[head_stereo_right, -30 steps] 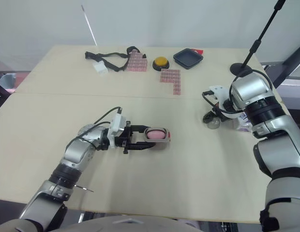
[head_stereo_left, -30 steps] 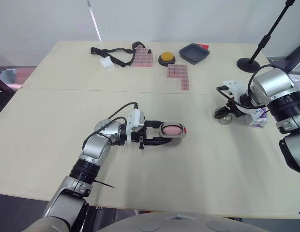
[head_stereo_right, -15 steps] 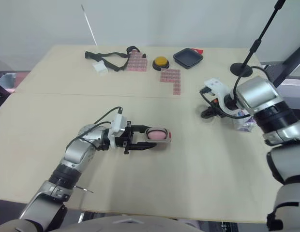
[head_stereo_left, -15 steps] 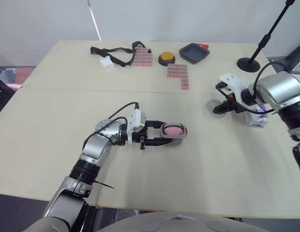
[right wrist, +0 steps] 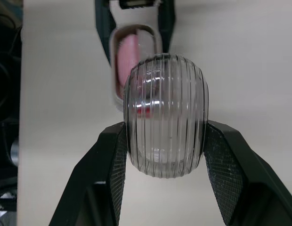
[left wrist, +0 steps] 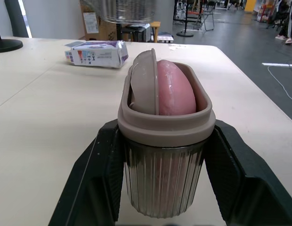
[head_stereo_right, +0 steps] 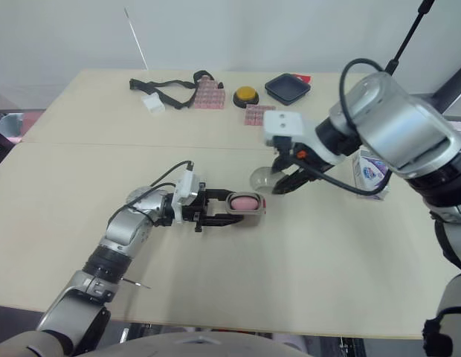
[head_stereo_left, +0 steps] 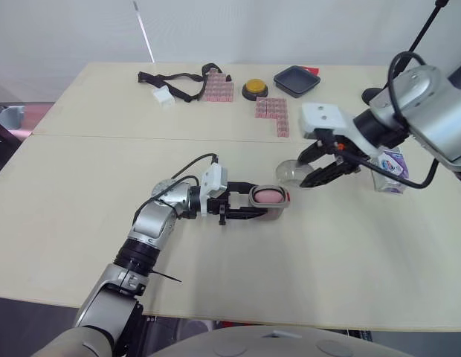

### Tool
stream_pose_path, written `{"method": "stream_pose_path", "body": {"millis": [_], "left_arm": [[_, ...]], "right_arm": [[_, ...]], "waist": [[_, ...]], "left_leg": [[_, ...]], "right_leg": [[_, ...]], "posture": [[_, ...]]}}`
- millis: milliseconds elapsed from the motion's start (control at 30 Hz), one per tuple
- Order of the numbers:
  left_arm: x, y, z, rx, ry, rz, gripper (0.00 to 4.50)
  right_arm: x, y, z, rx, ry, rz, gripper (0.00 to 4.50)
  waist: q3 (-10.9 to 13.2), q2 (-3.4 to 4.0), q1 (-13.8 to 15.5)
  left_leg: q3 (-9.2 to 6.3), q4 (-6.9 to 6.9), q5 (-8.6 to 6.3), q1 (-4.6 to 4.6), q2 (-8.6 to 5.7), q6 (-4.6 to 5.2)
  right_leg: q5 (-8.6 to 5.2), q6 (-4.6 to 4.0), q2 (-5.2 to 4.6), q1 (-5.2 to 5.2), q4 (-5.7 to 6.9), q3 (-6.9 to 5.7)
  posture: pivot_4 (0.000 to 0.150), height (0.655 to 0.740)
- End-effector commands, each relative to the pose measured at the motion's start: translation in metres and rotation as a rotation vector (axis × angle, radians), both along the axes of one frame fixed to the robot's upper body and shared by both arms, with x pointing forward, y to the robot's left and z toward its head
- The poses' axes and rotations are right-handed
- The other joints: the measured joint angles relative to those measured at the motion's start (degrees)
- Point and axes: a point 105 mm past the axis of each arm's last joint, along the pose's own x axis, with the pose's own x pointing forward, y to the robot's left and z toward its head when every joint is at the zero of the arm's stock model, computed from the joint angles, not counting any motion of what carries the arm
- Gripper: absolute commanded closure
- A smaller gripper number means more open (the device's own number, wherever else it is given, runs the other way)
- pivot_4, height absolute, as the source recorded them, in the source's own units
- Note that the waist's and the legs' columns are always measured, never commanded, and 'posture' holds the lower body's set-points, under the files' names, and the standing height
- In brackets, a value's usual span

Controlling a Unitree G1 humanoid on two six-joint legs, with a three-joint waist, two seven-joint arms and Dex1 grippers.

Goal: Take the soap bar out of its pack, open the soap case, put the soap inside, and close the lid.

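Observation:
The grey soap case [head_stereo_left: 269,201] is held upright with the pink soap bar [head_stereo_left: 267,196] inside it, and my left gripper [head_stereo_left: 262,204] is shut on the case. In the left wrist view the soap [left wrist: 173,88] stands out of the case's [left wrist: 162,186] rim. My right gripper [head_stereo_left: 311,175] is shut on the clear ribbed lid [head_stereo_left: 290,172], held above the table just right of the case. In the right wrist view the lid [right wrist: 166,113] hangs in front of the open case. The soap pack [head_stereo_left: 391,165] stands at the right.
At the back of the table are two clusters of pink blocks [head_stereo_left: 273,114], a yellow button [head_stereo_left: 255,89], a black tray [head_stereo_left: 297,80], a black strap [head_stereo_left: 178,79] and a stand's round base [head_stereo_left: 379,97].
My right gripper has swung left from beside the soap pack to just right of the case, carrying the lid. The left gripper has held the case almost still.

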Motion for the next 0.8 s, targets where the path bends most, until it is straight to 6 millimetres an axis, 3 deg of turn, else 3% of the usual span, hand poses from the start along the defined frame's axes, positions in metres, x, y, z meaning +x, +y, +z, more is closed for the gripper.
{"method": "stream_pose_path", "body": {"millis": [33, 333, 800], "left_arm": [[0.001, -0.001, 0.007, -0.009, -0.039, -0.014, 2.57], [0.003, 0.0, 0.005, -0.005, -0.027, -0.011, 2.57], [0.005, -0.003, 0.005, -0.014, -0.03, -0.001, 2.57]], "right_arm": [[-0.006, 0.01, 0.006, -0.034, -0.057, 0.064, 2.58], [-0.008, 0.027, -0.003, -0.058, -0.062, 0.073, 2.58], [-0.008, 0.038, -0.021, -0.099, -0.038, 0.062, 2.58]], "waist": [[0.0, 0.0, 0.0], [0.0, 0.0, 0.1], [0.0, 0.0, 0.1]], "left_leg": [[0.0, 0.0, 0.0, 0.0, 0.0, 0.0], [0.02, 0.0, 0.0, -0.03, -0.01, 0.0], [0.03, 0.0, 0.0, -0.03, -0.01, -0.01]], "right_leg": [[0.0, 0.0, 0.0, 0.0, 0.0, 0.0], [0.0, 0.0, 0.0, -0.04, 0.04, 0.02], [0.0, 0.0, 0.0, -0.06, 0.08, 0.02]], "posture": [[0.15, 0.74], [0.15, 0.74], [0.15, 0.74]]}}
